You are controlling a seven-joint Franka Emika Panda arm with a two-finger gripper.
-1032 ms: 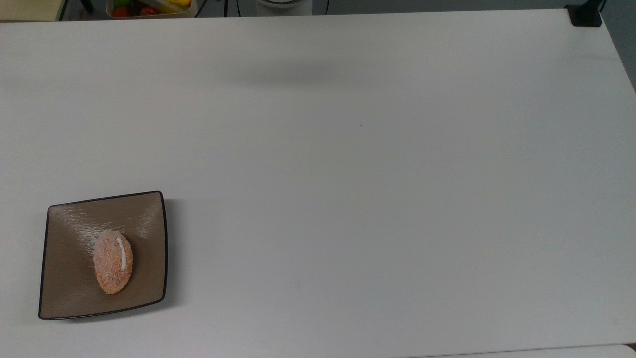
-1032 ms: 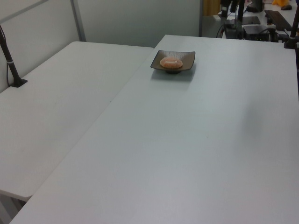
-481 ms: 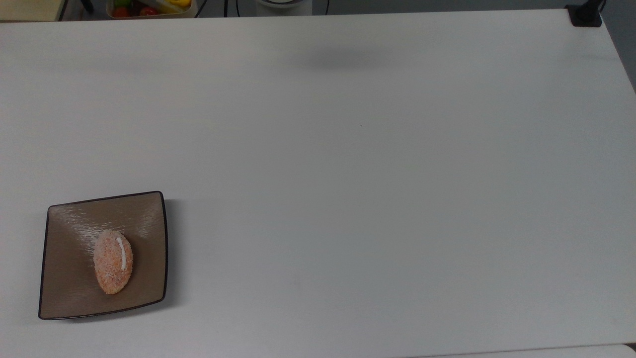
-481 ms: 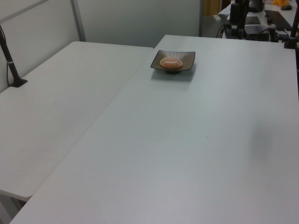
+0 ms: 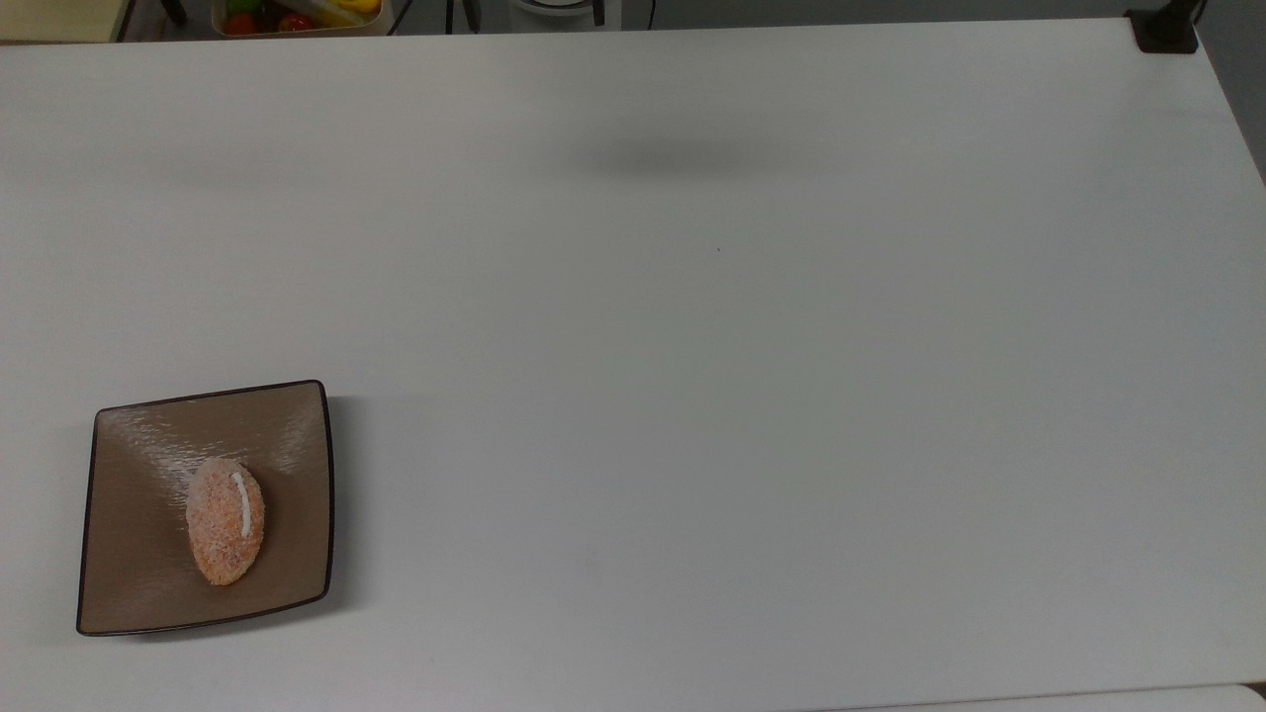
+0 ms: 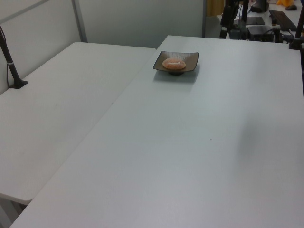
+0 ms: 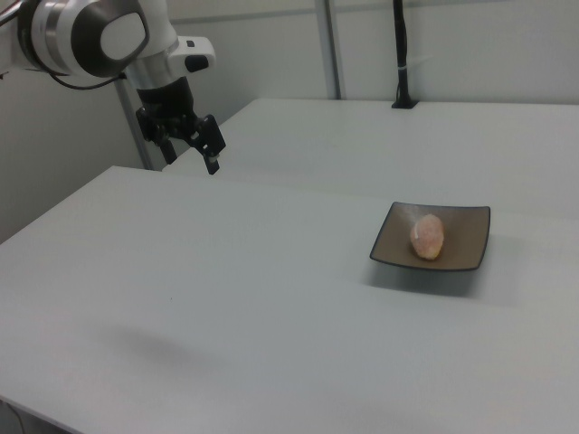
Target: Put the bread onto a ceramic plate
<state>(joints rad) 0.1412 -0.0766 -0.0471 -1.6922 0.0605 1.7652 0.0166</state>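
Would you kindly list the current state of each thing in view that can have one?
bread: lying on the ceramic plate, white slit up, free of any grip
ceramic plate: flat on the table, holding the bread
gripper: open, holding nothing, raised above the table, far from the plate

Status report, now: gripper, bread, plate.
Gripper open, empty, raised over the table's far side. Bread resting on ceramic plate. Nothing between them.
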